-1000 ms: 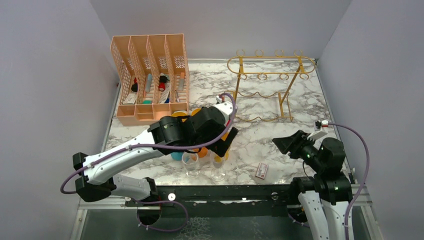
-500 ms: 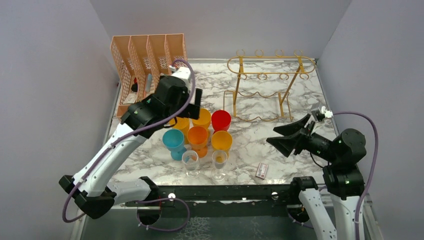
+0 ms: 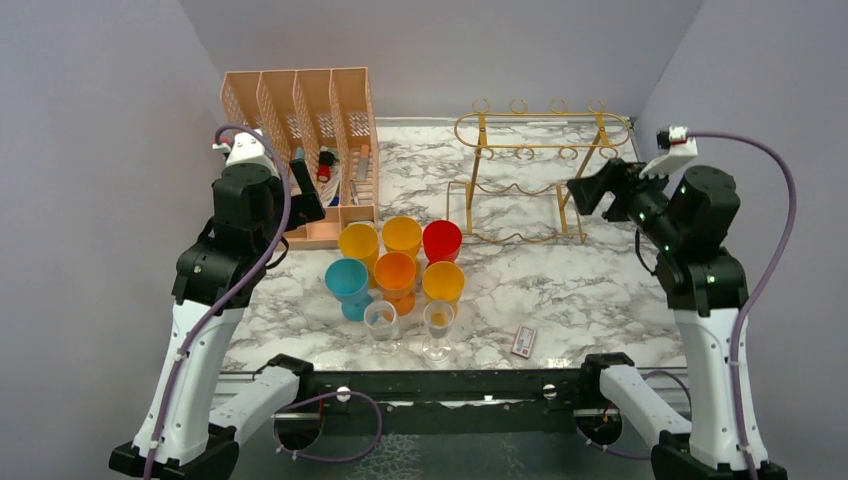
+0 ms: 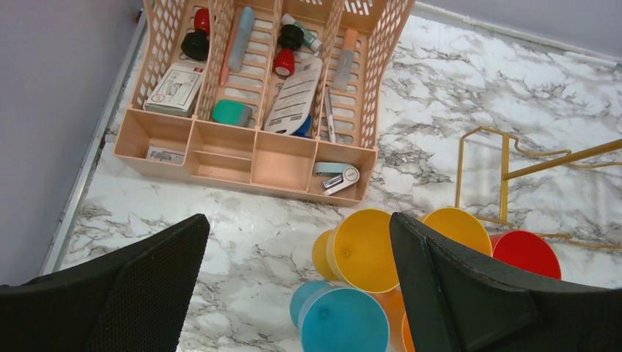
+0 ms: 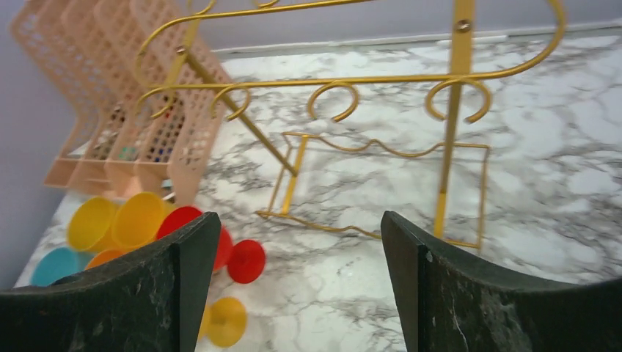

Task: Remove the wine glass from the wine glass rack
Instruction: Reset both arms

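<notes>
At the left, the left gripper hangs above the bench with its fingers spread wide. It sits just in front of the peach lattice organiser. Seen from the left wrist, the organiser's slots hold pens, tubes, a red-capped bottle and a small white printed box. The print on the box is too small for us to read.

Just right of the organiser's front stand six coloured cups, packed close in two rows: yellows and a red behind, blue and oranges in front.

Nearer the bench's front edge, just in front of the cups, we find two wine glasses side by side. The left wine glass is clear and looks short. The right wine glass is clear and narrower, on a thin stem with a round foot. Both stand upright on the marble, well apart from the rack. To their right lies a small white card with a red mark; we cannot make out any writing on it.

At the far right of the bench stands the wine glass rack. It is gold wire, with an oval top rail, curled loop hooks along it, slanted legs and a wavy base.

The right gripper is held high beside the rack's right end, its fingers wide apart and aimed at the hooks.
</notes>
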`<action>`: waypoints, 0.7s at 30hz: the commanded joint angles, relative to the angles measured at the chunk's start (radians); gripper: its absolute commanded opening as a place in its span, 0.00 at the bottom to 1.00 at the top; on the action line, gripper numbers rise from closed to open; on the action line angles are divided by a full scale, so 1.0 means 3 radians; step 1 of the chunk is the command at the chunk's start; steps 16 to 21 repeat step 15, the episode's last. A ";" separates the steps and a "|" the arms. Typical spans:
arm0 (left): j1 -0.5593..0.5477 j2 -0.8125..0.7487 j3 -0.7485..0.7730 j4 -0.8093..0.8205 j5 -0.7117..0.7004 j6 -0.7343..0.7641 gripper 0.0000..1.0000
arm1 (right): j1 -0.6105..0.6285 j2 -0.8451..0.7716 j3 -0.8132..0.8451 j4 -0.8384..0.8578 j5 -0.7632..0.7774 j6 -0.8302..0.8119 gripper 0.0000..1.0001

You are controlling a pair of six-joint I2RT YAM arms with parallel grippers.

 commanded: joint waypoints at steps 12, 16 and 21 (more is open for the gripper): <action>0.0015 -0.0090 0.0104 0.0049 0.0028 -0.0065 0.99 | 0.0003 -0.0080 0.0885 -0.0161 0.0788 -0.0022 1.00; 0.0015 -0.0064 0.0098 0.0048 0.0053 -0.0052 0.99 | 0.0003 0.0009 0.0951 -0.0363 0.1057 0.0229 1.00; 0.0015 -0.0064 0.0098 0.0048 0.0053 -0.0052 0.99 | 0.0003 0.0009 0.0951 -0.0363 0.1057 0.0229 1.00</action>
